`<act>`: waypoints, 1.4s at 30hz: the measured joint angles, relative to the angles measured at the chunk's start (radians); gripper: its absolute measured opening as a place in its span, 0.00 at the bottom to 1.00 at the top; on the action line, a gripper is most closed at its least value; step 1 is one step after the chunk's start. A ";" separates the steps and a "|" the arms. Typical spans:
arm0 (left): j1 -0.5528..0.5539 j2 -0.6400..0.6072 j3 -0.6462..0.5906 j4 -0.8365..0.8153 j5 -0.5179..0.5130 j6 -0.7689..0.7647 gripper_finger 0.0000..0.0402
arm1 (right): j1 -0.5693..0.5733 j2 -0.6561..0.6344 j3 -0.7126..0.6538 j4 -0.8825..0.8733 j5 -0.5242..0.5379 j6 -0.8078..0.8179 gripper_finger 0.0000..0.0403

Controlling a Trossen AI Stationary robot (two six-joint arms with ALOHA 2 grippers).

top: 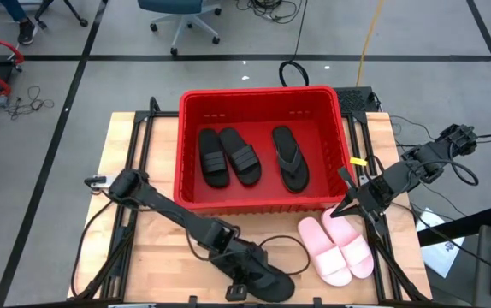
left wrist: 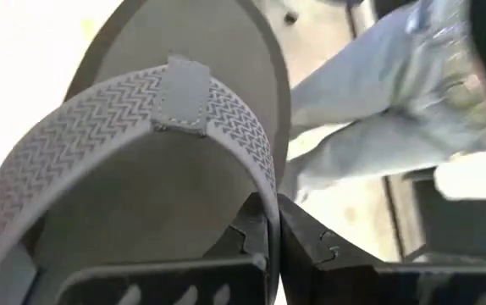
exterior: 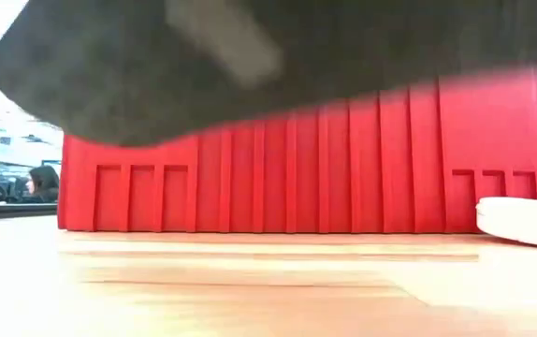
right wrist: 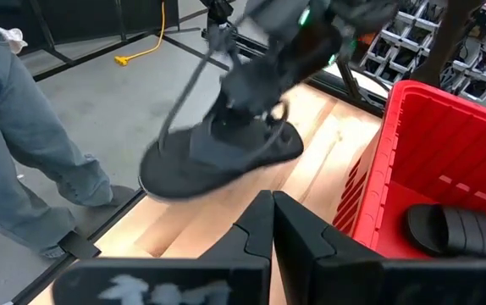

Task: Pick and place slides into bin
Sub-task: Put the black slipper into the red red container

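The red bin stands at the table's far middle with two black wide-strap slides and one black flip-flop lying flat on its floor. Two pale pink slides lie side by side on the table to the bin's near right. My left gripper is at the table's near edge, shut on a second black flip-flop with a grey chevron thong strap. At the bin's right side my right gripper hangs shut and holds nothing. My left gripper pinches one side arm of the flip-flop's thong strap between its two fingers, close to the sole's edge. The fingers slant down from the table's far left. The flip-flop is lifted clear of the table and tilted.
The bin's near wall rises between the held flip-flop and the bin's inside. Bare wood lies left of the pink slides. A person in jeans stands beside the table, and cables run along the table's right edge.
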 joint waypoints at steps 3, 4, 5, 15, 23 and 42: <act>0.001 -0.057 0.028 -0.011 0.001 -0.039 0.00 | 0.000 0.000 0.000 0.000 0.000 0.000 0.00; 0.001 -0.076 0.038 -0.013 -0.001 -0.049 0.00 | 0.000 0.000 0.000 0.000 0.000 -0.001 0.00; 0.001 -0.096 0.047 -0.019 -0.003 -0.056 0.00 | 0.000 0.000 0.000 0.000 0.000 -0.001 0.00; 0.003 -0.190 0.246 -0.329 -0.172 -0.055 0.00 | 0.000 0.000 0.000 0.015 0.008 -0.003 0.00; 0.035 -0.187 0.446 -0.592 -0.266 0.049 0.00 | -0.001 0.000 0.000 0.050 0.008 -0.003 0.00; 0.258 -0.187 0.629 -0.875 -0.431 0.468 0.00 | -0.037 0.000 0.000 0.046 0.140 -0.003 0.00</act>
